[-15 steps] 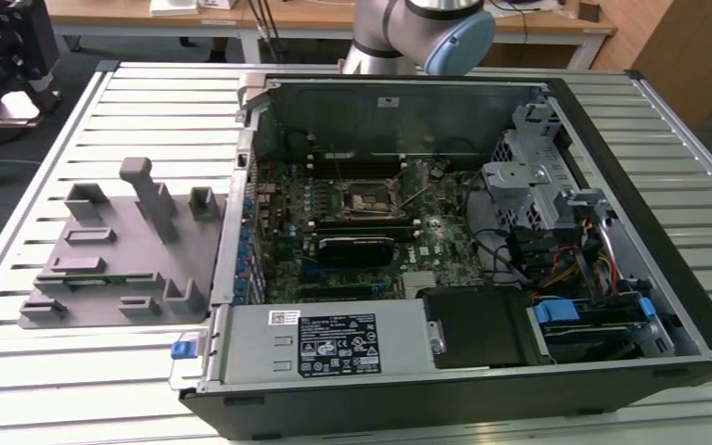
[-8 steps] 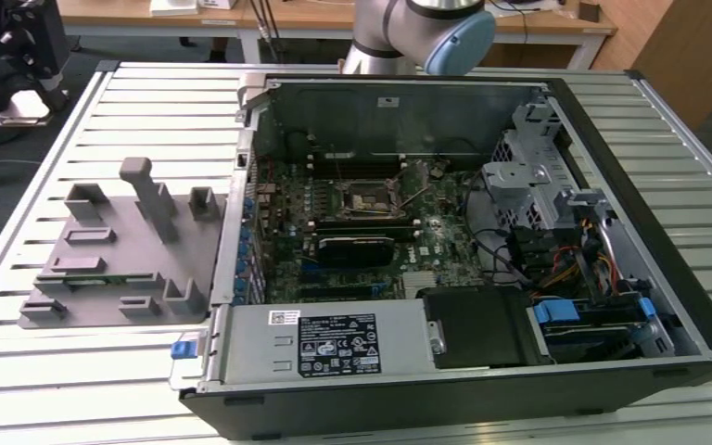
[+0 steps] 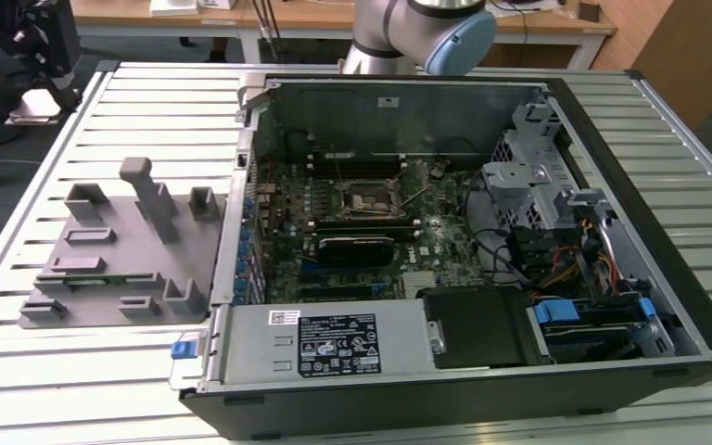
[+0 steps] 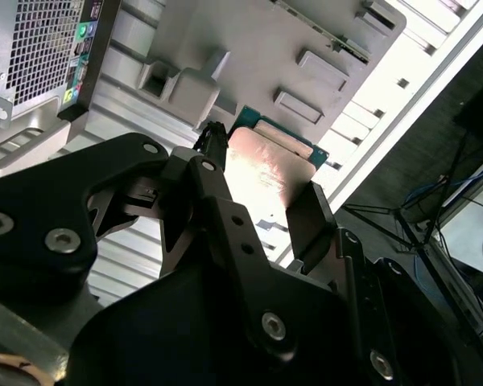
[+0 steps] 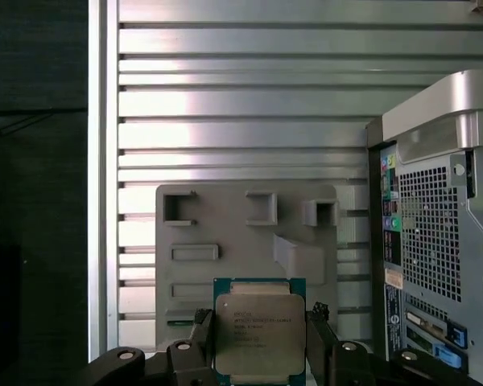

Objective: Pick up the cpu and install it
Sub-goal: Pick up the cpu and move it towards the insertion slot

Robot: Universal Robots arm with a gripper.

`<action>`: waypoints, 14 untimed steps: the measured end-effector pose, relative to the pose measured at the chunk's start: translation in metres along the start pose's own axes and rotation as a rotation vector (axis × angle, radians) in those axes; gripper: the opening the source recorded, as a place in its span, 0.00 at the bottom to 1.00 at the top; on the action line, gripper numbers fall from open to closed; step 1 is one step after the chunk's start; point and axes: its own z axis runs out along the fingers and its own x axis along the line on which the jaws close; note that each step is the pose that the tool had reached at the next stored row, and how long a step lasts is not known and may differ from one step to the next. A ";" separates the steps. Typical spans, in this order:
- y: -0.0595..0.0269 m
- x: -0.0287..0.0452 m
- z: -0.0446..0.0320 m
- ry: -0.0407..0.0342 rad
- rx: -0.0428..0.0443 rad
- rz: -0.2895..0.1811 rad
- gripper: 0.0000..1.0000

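The cpu (image 5: pixel 260 334) is a flat, nearly square chip. It has a pale brushed-metal lid with clipped corners on a thin green board that shows as a narrow rim around the lid. The gripper (image 5: pixel 260 322) is clenched on it, with one matte black finger (image 5: pixel 318 334) pressed to each of two opposite edges. The fingers are slim, blunt bars bolted to chunky black links with bright screw heads.

The chip is raised clear of the grey fixture tray (image 5: pixel 225 225), and in both wrist views it appears against that tray. Its metal lid faces the first wrist camera. In that view its edges run square to the tray's edges, and the two sides look about equal, so I can tell no long axis. In the second wrist view the lid (image 4: pixel 266 173) catches a warm glare.

The tray is dull grey plastic with a faintly grainy finish, moulded with rectangular pockets, low brackets and blocky upright posts (image 3: pixel 146 190). It lies on a table (image 3: pixel 84 371) of ribbed, silvery metal slats. Just beside the tray lies an open computer case (image 3: pixel 393 111), black outside and bare steel within. The square cpu socket (image 3: pixel 362 197) on its green motherboard is well apart from the tray.
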 end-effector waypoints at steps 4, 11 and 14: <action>0.0013 -0.0046 0.0002 0.0000 0.0001 0.000 0.54; 0.0037 -0.0123 0.0007 0.0000 0.0001 0.000 0.54; 0.0047 -0.0155 0.0009 0.0000 0.0000 0.000 0.54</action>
